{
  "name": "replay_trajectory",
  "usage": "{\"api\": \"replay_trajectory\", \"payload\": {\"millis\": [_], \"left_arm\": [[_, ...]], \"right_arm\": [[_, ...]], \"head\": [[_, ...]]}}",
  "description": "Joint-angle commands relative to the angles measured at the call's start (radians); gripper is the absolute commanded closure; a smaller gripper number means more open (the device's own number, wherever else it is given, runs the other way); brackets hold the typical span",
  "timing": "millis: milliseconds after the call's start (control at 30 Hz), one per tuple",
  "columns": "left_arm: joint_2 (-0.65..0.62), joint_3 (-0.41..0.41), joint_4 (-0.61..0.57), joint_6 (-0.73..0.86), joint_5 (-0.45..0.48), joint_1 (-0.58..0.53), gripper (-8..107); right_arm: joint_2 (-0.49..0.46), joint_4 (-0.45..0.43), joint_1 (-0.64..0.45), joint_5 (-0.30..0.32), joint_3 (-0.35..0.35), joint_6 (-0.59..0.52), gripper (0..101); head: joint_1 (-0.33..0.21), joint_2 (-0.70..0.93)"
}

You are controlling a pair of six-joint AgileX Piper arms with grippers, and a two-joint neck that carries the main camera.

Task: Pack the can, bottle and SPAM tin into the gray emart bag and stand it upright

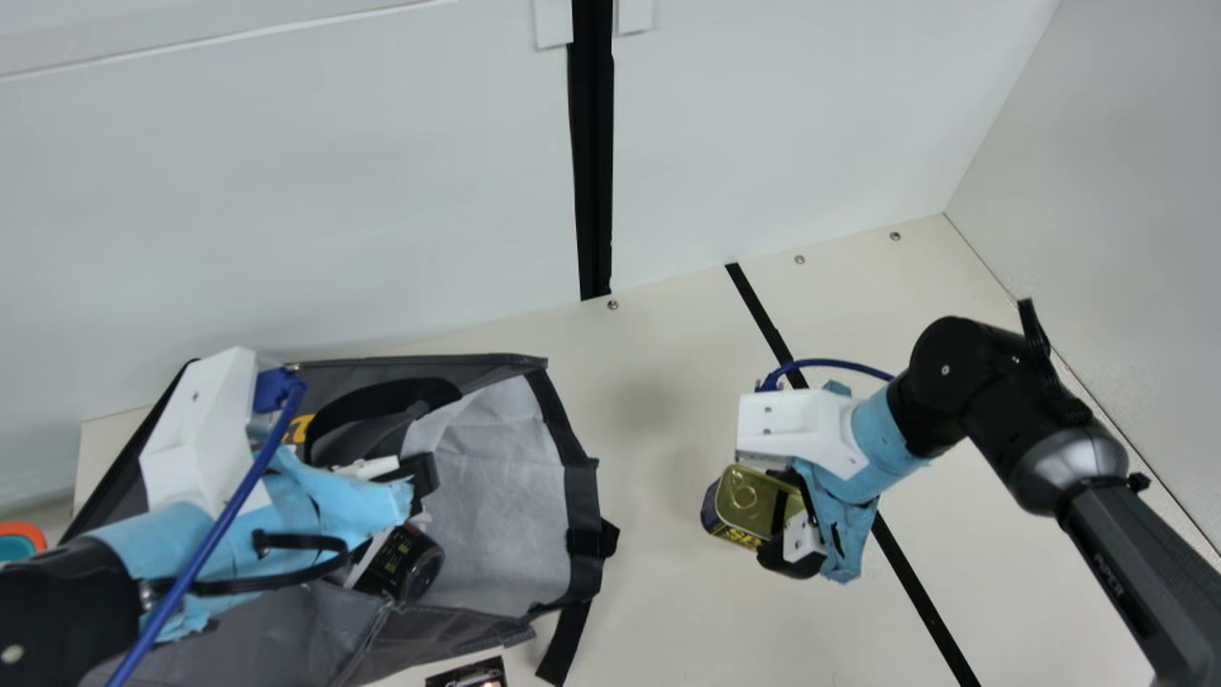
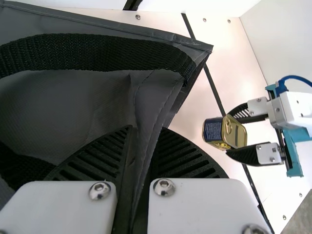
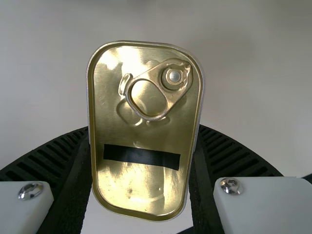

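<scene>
Main view: gray emart bag (image 1: 286, 634) lying on the desk (image 1: 658, 592), mouth facing the right arm, pale lining (image 1: 496, 496) exposed, black strap (image 1: 382, 401) looped over the side. Left end effector (image 1: 420, 474) is at the bag; its grip is partly hidden here. Dark cylinder with gold print (image 1: 405, 563) sits inside near the mouth, tilted; can or bottle, can't tell which. Right end effector (image 1: 768, 520) pinches the SPAM tin (image 1: 749, 496), well apart from the bag, over the desk, near the black line (image 1: 916, 568). Dark printed item (image 1: 467, 674) is cut off at the bottom edge, just beside the bag. Orange-rimmed round thing (image 1: 24, 536) at the left edge. White panels (image 1: 305, 191) behind, black vertical strip (image 1: 593, 162) between them.

Left wrist view: left end effector pinches a fold of the bag's gray fabric, fingers (image 2: 100, 158) pressed in from both sides. Black strap crosses the fabric. Farther off, the right end effector has the SPAM tin between its two fingers, dark printed side and gold lid visible.

Right wrist view: SPAM tin held between both ribbed fingers (image 3: 229, 153), gold lid facing the camera, ring pull (image 3: 151, 97) and short black strip (image 3: 141, 156) on it. Pale desk surface beyond.
</scene>
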Motion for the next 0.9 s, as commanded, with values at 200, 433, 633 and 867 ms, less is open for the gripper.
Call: {"api": "replay_trajectory", "payload": {"millis": [200,433,633,867], "left_arm": [[0.0,0.0,0.0,0.0,0.0,0.0,107],[0.0,0.0,0.0,0.0,0.0,0.0,107],[0.0,0.0,0.0,0.0,0.0,0.0,107],[0.0,0.0,0.0,0.0,0.0,0.0,107]], "right_arm": [[-0.062,0.018,0.067,0.0,0.056,0.024,101],[-0.104,0.054,0.134,0.0,0.081,0.061,101],[-0.132,0.092,0.186,0.0,0.078,0.101,101],[-0.159,0.147,0.217,0.0,0.057,0.137,101]], "head": [[-0.023,-0.002],[-0.023,-0.002],[-0.023,-0.002],[-0.023,-0.002]]}}
